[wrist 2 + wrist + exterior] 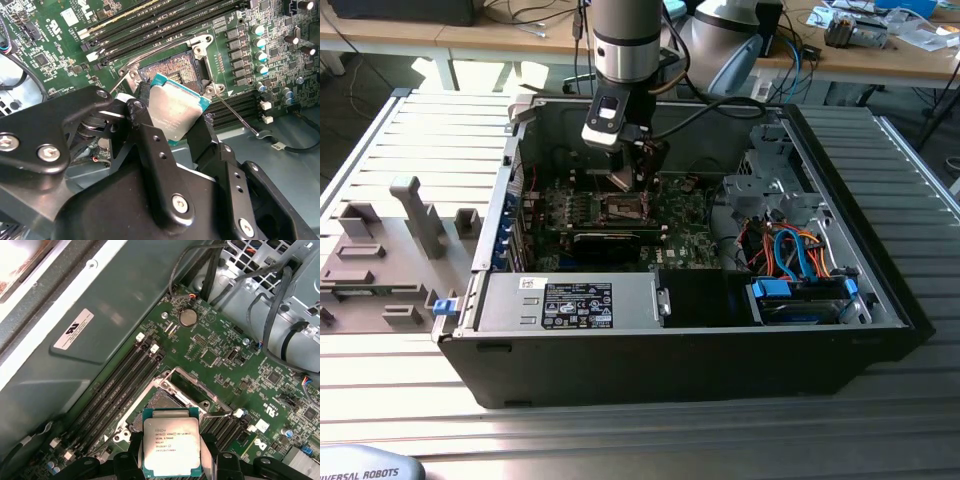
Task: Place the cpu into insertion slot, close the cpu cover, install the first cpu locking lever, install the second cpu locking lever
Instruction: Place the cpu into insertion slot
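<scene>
Jaws of the gripper are closed on the cpu. One black finger presses on each of two opposite edges, so the jaws stand apart only by the width of the chip. The silver metal top of the cpu shows between the fingers in both wrist views, with a thin blue-green edge around it. In the first wrist view the cpu sits square between the jaws of the gripper, and in the second wrist view it looks tilted.

Just beyond the fingertips lies the slot, with the green board around it. Its dark field of contacts is bare, and the cpu is not seated in it. In the first wrist view the slot is right ahead of the chip, and the cover is swung up at the side of the slot farther from the jaws. A thin wire lever runs out beside one finger, free of the slot.

In the exterior view the gripper hangs inside the open case, with the slot under the jaws. Long black memory sockets lie beside the slot.
</scene>
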Tool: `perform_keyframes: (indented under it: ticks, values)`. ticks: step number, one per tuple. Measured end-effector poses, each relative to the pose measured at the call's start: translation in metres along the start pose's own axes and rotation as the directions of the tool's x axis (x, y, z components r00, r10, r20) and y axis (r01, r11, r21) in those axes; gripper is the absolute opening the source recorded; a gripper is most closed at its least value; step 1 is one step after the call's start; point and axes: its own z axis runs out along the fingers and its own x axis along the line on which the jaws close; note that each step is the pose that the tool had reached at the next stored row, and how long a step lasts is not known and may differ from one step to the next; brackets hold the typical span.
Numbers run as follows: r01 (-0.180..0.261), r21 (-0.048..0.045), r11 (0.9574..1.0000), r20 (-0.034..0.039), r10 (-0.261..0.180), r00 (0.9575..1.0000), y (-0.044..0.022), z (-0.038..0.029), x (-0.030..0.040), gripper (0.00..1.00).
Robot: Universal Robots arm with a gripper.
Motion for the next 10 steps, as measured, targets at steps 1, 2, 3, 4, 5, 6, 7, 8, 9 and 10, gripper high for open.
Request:
perform_keyframes:
  ticks: [1, 2, 3, 4, 5, 6, 7, 8, 9, 10]
  values:
    - [-0.001, 0.0, 1.0, 0.0001, 0.001, 1.0, 0.0, 0.0, 0.0, 0.54]
    - [-0.002, 0.0, 1.0, 0.0001, 0.002, 1.0, 0.0, 0.0001, 0.0, 0.54]
    - [-0.002, 0.0, 1.0, 0.0002, 0.002, 1.0, 0.0, 0.0001, 0.0, 0.54]
    - [-0.004, 0.0, 1.0, 0.0003, 0.004, 1.0, 0.0, 0.0002, 0.0, 0.54]
    - [-0.005, 0.0001, 1.0, 0.0003, 0.005, 1.0, 0.0, 0.0002, 0.0, 0.54]
    - [-0.006, 0.0001, 1.0, 0.0004, 0.006, 1.0, 0.0, 0.0003, 0.0, 0.54]
    - [-0.006, 0.0001, 1.0, 0.0004, 0.006, 1.0, 0.0, 0.0003, 0.0, 0.54]
    - [-0.007, 0.0001, 1.0, 0.0005, 0.007, 1.0, 0.0, 0.0004, 0.0, 0.54]
    - [-0.009, 0.0001, 1.0, 0.0006, 0.009, 1.0, 0.0, 0.0004, 0.0, 0.54]
    - [-0.009, 0.0001, 1.0, 0.0006, 0.009, 1.0, 0.0, 0.0005, 0.0, 0.54]
